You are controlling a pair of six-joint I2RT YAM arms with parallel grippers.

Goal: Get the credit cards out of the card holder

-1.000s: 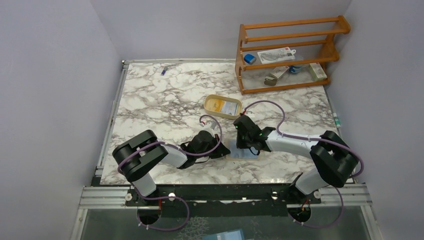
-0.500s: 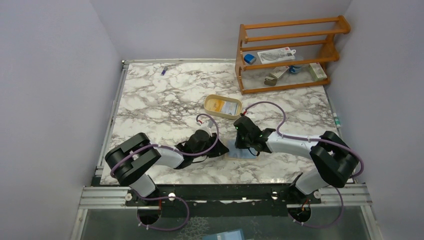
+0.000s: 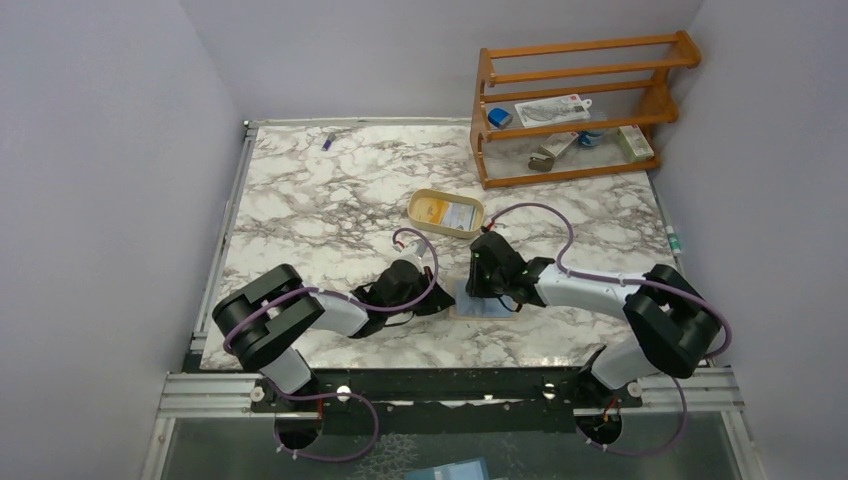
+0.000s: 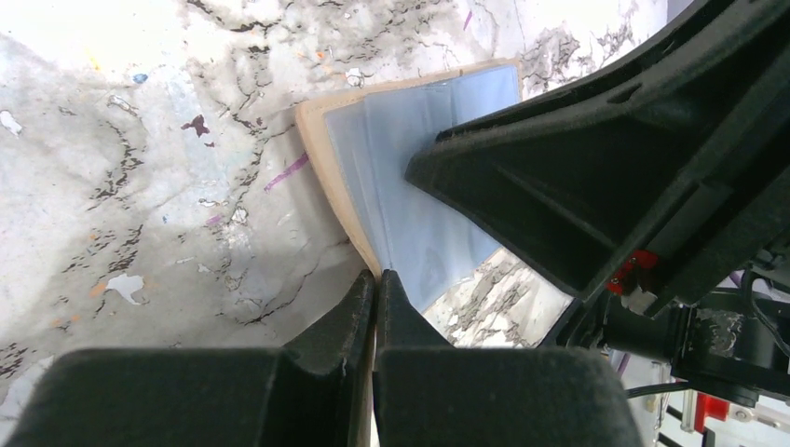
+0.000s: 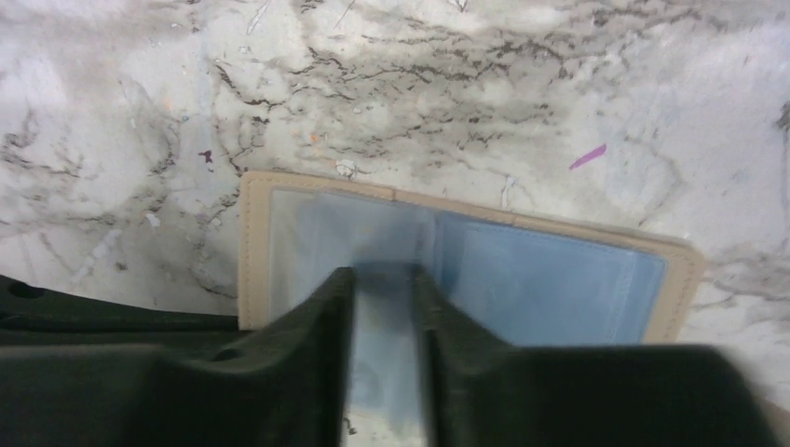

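The left gripper (image 4: 375,277) has its fingers pressed tight together, with no gap between them. Their tips sit against the tan border at the left edge of the card holder (image 4: 419,186). Whether they nip that border or only touch it cannot be told. Behind it, the left arm (image 3: 330,310) lies low over the marble table (image 3: 330,190), its elbow folded near the base and its forearm stretched rightward to the holder's left side.

The right gripper (image 5: 382,272) has its fingers a little apart, pointing down onto the holder's inner face. Pale blue shows in the narrow gap (lining or card, the blur does not let me say). The right arm (image 3: 590,290) reaches leftward from a bent elbow at the table's near right, its wrist tipped down over the holder.

The card holder lies spread open and flat at the near middle of the table, between the two grippers. It has a beige rim around two pale blue clear-fronted panels, split by a centre fold.

Farther back, well apart from it, an oval tan tray (image 3: 412,208) holds a yellow-orange credit card (image 3: 432,209) beside a bluish-white credit card (image 3: 462,215).
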